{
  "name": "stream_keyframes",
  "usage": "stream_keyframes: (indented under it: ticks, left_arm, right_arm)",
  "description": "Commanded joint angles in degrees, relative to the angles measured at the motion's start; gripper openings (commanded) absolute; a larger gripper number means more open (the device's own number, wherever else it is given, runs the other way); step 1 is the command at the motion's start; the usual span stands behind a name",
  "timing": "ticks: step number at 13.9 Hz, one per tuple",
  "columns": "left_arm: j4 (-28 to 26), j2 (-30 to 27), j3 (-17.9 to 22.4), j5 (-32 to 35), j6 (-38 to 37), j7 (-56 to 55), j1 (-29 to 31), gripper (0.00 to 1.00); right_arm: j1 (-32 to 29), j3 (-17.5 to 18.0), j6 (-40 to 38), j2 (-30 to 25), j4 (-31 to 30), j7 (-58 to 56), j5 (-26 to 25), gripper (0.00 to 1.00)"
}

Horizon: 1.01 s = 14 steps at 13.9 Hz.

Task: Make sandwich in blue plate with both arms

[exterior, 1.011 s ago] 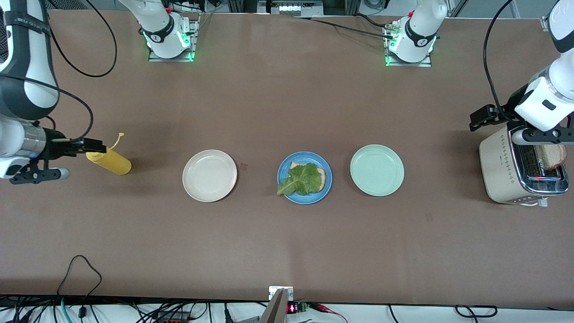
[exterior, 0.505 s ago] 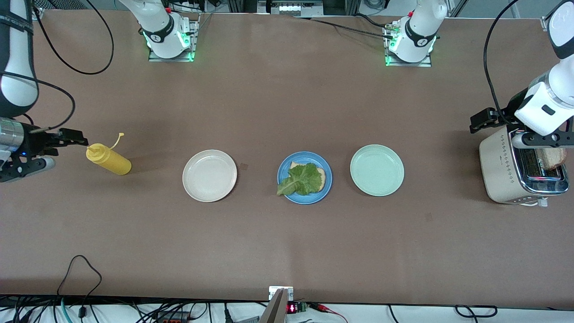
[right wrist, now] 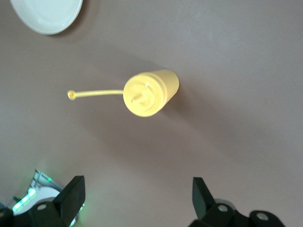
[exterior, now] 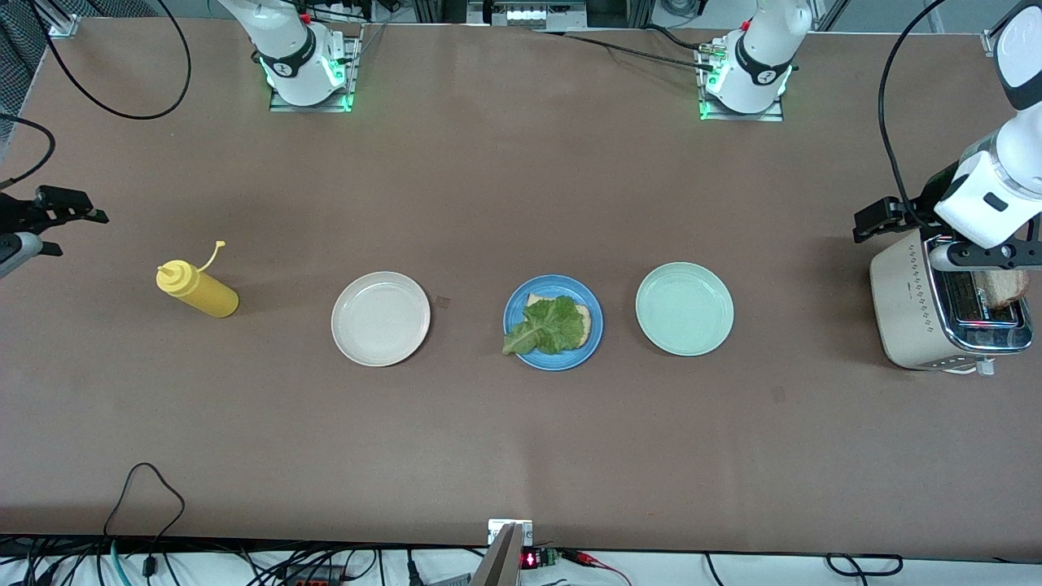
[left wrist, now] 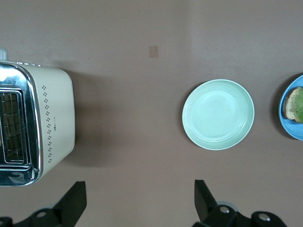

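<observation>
While the brown counter (exterior: 521, 456) is spread with three plates in a row, a cream toaster (exterior: 944, 313) is seen at the left arm's end, a bread slice (exterior: 1003, 285) standing in its slot. The left gripper (left wrist: 139, 203) is held above the toaster, fingers spread wide apart and empty. The right gripper (right wrist: 137, 198) is moving away from the yellow squeeze bottle (exterior: 198, 290), fingers likewise apart. On the blue plate (exterior: 553, 322), between the beige plate (exterior: 380, 318) and pale green plate (exterior: 684, 308), one bread slice is covered by lettuce (exterior: 547, 326).
</observation>
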Motion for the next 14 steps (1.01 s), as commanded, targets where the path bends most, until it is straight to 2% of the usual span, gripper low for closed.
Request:
stream_keyframes:
  ticks: [1,4,7,12,14]
  left_arm:
    - [0.6,0.2,-0.2,-1.2,-0.3,1.3,0.5,1.00]
    - [0.6,0.2,-0.3,-1.2,-0.4,1.2,0.3,1.00]
    - [0.6,0.2,-0.3,-1.2,-0.3,1.3,0.3,1.00]
    - [0.6,0.2,-0.4,-1.1,-0.4,1.3,0.3,1.00]
    - [0.6,0.2,-0.4,-1.2,-0.4,1.3,0.3,1.00]
  right_arm:
    - [-4.2,1.0,0.4,-3.4,-5.2,-9.7,3.8,1.00]
    - [-8.9,1.0,2.1,-3.3,-8.0,-25.0,7.6,1.00]
    - [-14.2,1.0,4.2,-1.5,-10.3,-42.3,13.9,1.00]
    - [-20.5,1.0,4.2,7.8,-10.4,-64.4,26.3,1.00]
    - [-22.8,1.0,3.6,11.6,-10.1,-69.1,30.3,1.00]
